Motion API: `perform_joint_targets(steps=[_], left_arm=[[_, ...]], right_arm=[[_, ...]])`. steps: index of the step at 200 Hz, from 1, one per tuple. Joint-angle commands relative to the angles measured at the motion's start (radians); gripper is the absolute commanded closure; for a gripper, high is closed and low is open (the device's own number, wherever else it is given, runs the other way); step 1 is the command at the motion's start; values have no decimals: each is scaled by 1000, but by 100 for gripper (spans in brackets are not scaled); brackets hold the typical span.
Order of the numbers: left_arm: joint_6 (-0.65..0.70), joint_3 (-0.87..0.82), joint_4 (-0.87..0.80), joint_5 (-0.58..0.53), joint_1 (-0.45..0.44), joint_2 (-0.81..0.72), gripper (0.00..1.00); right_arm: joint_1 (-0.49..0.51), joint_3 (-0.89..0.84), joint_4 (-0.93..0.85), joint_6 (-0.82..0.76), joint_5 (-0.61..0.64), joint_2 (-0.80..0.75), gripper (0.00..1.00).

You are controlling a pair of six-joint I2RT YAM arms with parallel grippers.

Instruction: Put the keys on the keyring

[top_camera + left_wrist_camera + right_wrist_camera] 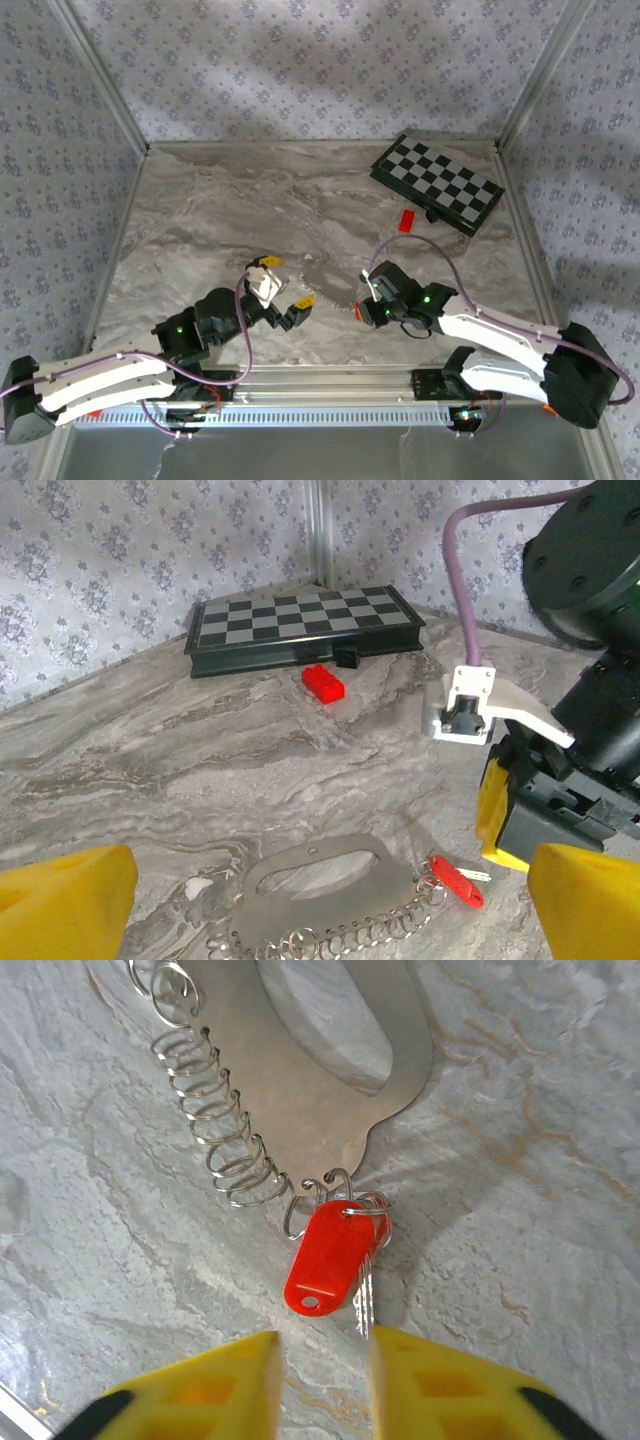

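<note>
A flat metal keyring plate point(320, 275) with a row of split rings point(215, 1110) along one edge lies on the marble table. A red-tagged key point(326, 1255) hangs from the end ring at the plate's corner, and its metal blade point(364, 1300) points toward my right gripper point(322, 1370). That gripper sits just to the right of the key, open, with a narrow gap and nothing between its yellow fingers point(470, 1390). My left gripper point(325, 905) is open wide and hovers to the left of the plate point(330, 890). The red tag point(457, 881) lies to the plate's right.
A folded chessboard point(437, 183) sits at the back right with a red brick point(406, 221) in front of it. The right arm's wrist point(560, 770) stands close on the right in the left wrist view. Patterned walls enclose the table.
</note>
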Motion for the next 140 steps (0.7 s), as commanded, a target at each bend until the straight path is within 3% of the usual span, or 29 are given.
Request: perform_joint_targets(steps=[1,27,44,48,51,53,76,100,140], left_arm=[[-30,55,-42,-38,3,-7,0],[-47,81,-103,-92,4,5,0],[-69,87,-134,-144,6,3,0],[-74,90,-142,-158,6,2,0],[-76,92,-148,-169,6,2,0],[-79,93,-154,-178,7,2,0],[-160,131,-275,-311,39,22,0],[-241,168,-404,-336,105,50,0],[-321,186,-473,-354,236,99,0]], right_arm=[[2,-13,-38,12,47,-82,58],[3,-29,-46,-1,97,-207,44],[2,-40,-49,-20,142,-302,29],[3,-44,-48,-27,155,-322,18],[4,-46,-48,-33,163,-336,3],[3,-46,-44,-35,167,-342,0],[-1,-54,-46,-73,191,-415,0],[-13,-45,-39,-106,275,-447,0],[-57,-22,-43,-146,568,-454,0]])
